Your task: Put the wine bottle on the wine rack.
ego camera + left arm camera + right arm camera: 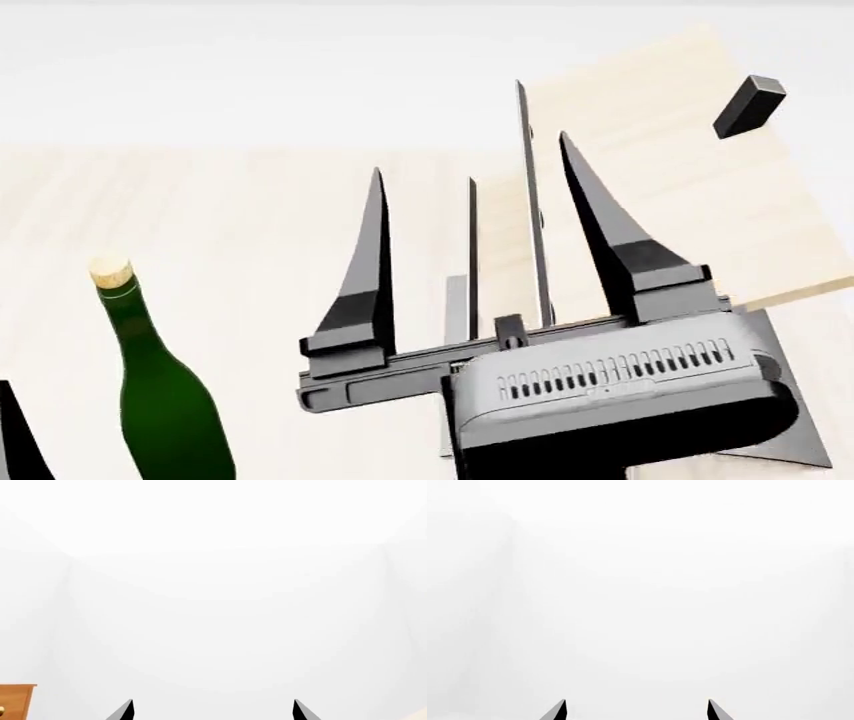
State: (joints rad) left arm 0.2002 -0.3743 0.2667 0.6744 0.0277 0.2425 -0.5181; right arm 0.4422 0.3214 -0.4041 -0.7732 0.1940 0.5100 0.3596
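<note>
The wine bottle (163, 400) stands upright on the table at the lower left of the head view, dark green with a tan cork (111, 270). The wine rack (667, 150) stands at the right, with slanted light-wood boards, thin dark edge strips, a black peg (747, 105) and a dark grey base (787, 410). My right gripper (474, 185) is open and empty, raised in front of the rack and right of the bottle. Only one dark finger (20, 435) of my left gripper shows, just left of the bottle. Both wrist views show open, empty jaws, the left gripper (213, 706) and the right gripper (636, 706), facing a white wall.
The light-wood tabletop (200, 220) runs back to a white wall. A corner of an orange-brown cabinet (17, 700) with a brass handle shows at the edge of the left wrist view.
</note>
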